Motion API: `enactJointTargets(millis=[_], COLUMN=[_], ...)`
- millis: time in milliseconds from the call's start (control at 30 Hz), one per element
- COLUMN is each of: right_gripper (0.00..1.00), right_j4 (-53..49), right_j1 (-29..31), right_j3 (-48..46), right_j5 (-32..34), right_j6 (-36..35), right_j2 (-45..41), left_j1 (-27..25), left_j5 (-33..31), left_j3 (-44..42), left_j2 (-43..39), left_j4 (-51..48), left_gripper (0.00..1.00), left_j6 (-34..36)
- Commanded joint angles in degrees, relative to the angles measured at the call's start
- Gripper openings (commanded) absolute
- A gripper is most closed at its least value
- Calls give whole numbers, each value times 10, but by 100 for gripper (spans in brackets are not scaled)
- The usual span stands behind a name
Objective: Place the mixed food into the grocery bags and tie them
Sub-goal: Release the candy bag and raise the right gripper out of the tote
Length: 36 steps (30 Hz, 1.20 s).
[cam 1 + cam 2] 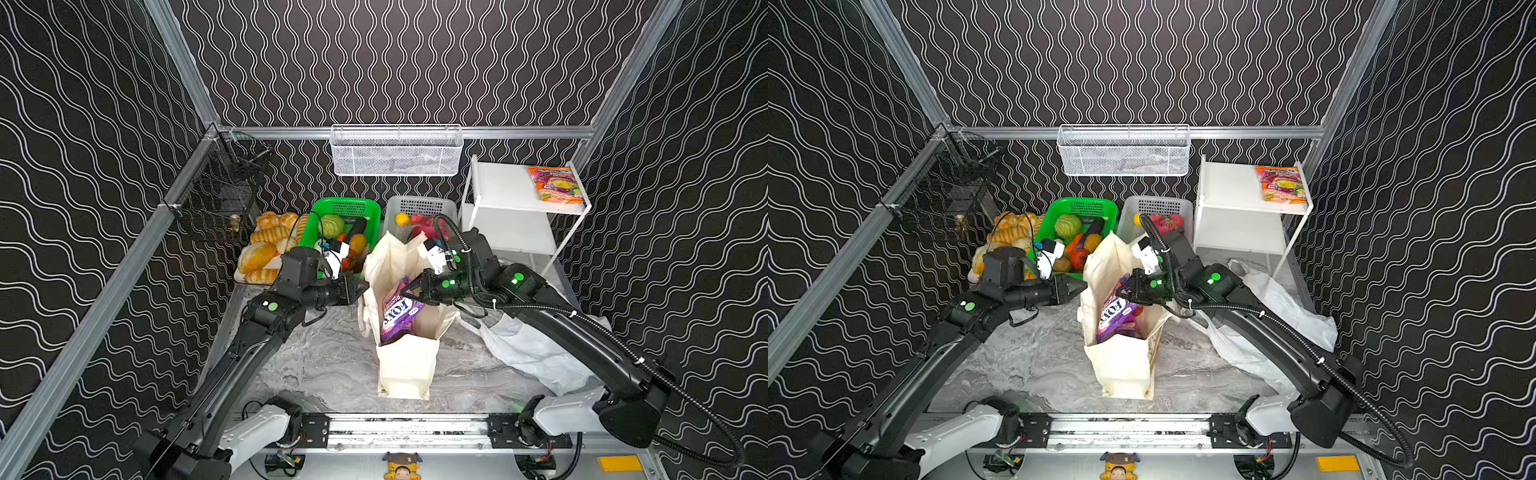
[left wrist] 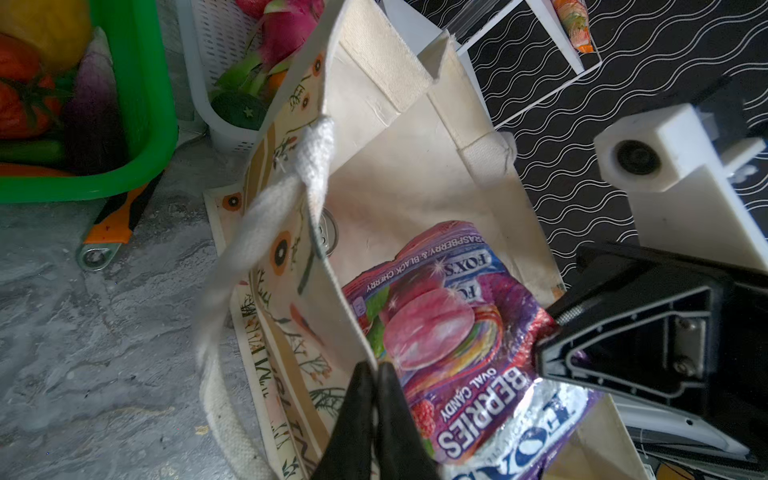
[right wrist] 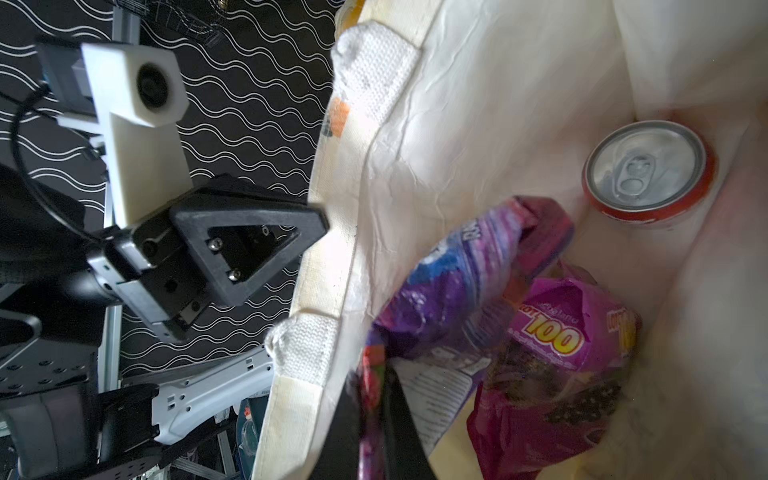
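While bread [image 1: 262,253] and a green basket [image 1: 345,202] crowd the worktop's [image 1: 324,357] far left corner, the left hand [image 1: 362,289] pinches the canvas tote's [image 1: 407,365] left rim mid-worktop. The right hand [image 1: 409,291] clamps a purple packet [image 1: 399,313] half inside it, above a red can [image 3: 648,170]. A white plastic bag [image 1: 528,349] lies partly hidden under the right arm.

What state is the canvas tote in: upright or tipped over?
Upright, mouth open. The canvas tote stands on its base; the left gripper pinches its rim, and a purple candy packet sits in its mouth.
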Motion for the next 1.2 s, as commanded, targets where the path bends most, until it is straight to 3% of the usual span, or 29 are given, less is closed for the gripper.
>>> enactJointTargets(millis=[0, 167, 600, 667, 733, 800, 1033, 1167], right_gripper=[1, 3, 4, 12, 33, 46, 59, 68], right_j4=[-13, 5, 83, 66, -24, -73, -33, -68], right_j1=[1, 1, 1, 1, 1, 1, 0, -10], right_j3=[-18, -80, -46, -52, -31, -19, -19, -26], right_j5=[-21, -18, -31, -12, 90, 140, 247, 326], right_j6=[-1, 16, 30, 25, 6, -15, -46, -48], right_j2=[3, -21, -7, -10, -11, -20, -129, -160], left_j1=[0, 0, 0, 0, 0, 0, 1, 0], left_j5=[4, -1, -1, -2, -3, -6, -17, -10], left_j3=[1, -6, -1, -3, -6, -3, 7, 11], left_j2=[-4, -10, -13, -14, -15, -15, -10, -7], left_j4=[16, 20, 12, 15, 19, 16, 16, 17], left_gripper=[6, 6, 3, 3, 4, 4, 6, 8], left_j6=[-3, -7, -10, -12, -14, -13, -12, -11])
